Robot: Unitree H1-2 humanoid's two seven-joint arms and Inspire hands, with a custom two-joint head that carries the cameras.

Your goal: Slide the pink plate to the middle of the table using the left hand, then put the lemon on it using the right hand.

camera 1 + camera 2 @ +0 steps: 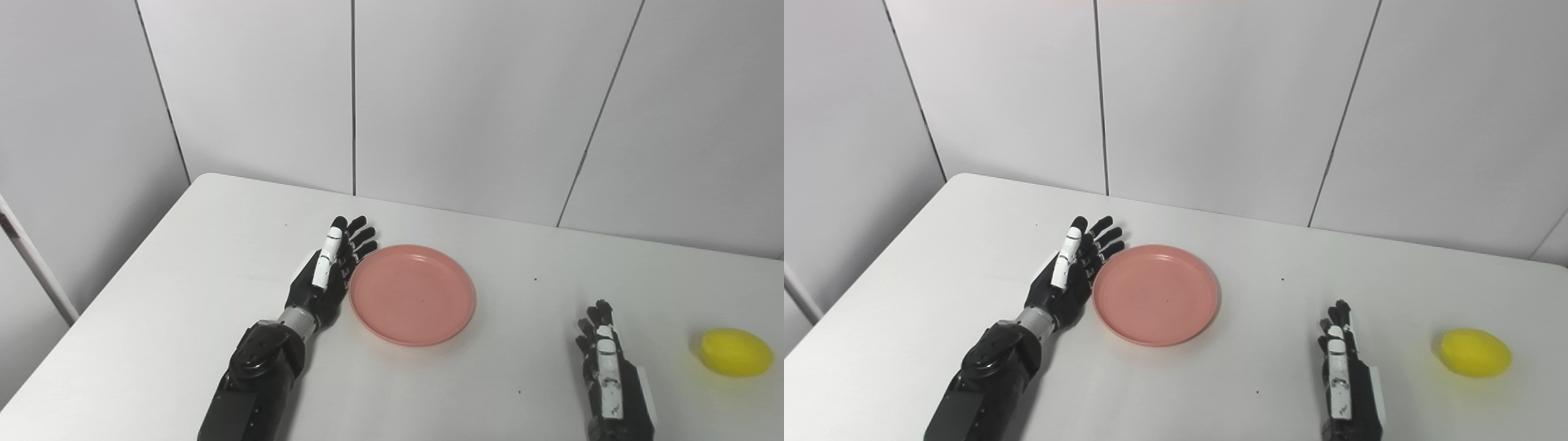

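Note:
The pink plate (412,293) lies flat on the white table (184,257), a little left of the middle. My left hand (327,269) is open, fingers straight and set on edge, its palm against the plate's left rim. The yellow lemon (735,351) lies on the table at the far right. My right hand (606,361) is open and empty, resting on the table near the front edge, to the left of the lemon and apart from it.
White wall panels (465,104) stand behind the table's far edge. The table's left edge runs diagonally at the left of the picture. A few small dark specks (535,280) dot the tabletop.

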